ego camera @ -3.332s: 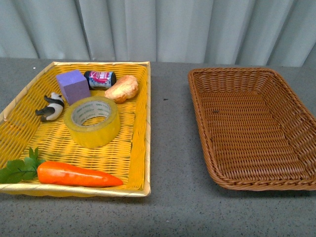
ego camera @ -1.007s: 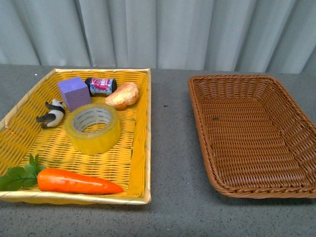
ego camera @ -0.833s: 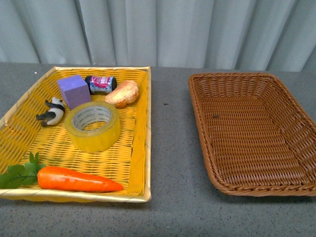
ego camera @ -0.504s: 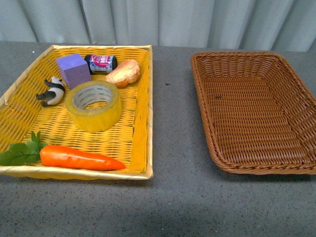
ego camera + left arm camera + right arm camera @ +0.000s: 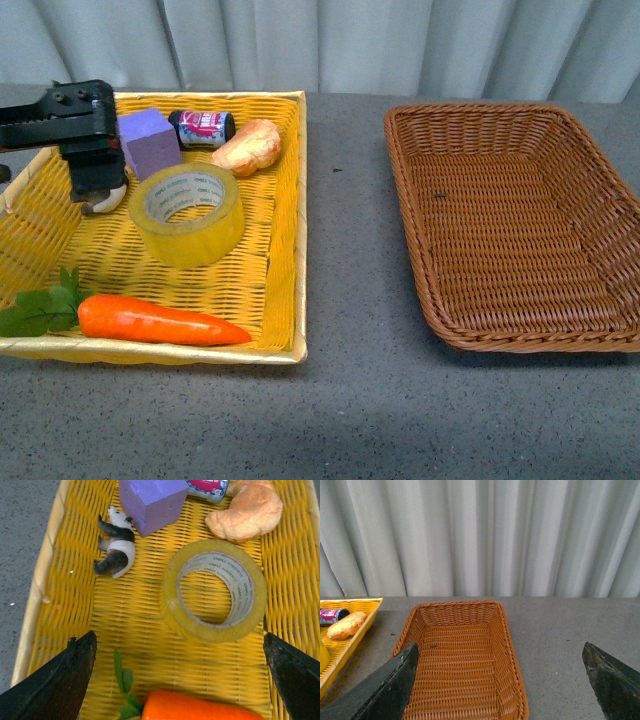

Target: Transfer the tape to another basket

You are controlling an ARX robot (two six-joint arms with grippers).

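The tape [image 5: 186,246] is laid flat in the yellow tray [image 5: 282,200]. The left hand [image 5: 177,633] is held spread wide over that tray. The right hand [image 5: 500,645] is held spread too.

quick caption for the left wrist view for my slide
Left hand open over the yellow tray, tape lying flat amid toy panda, purple block, bread and carrot.

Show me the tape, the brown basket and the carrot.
tape [image 5: 185,245], front view, outer side wall.
basket [image 5: 530,342], front view, near rim.
carrot [image 5: 150,322], front view, orange body.
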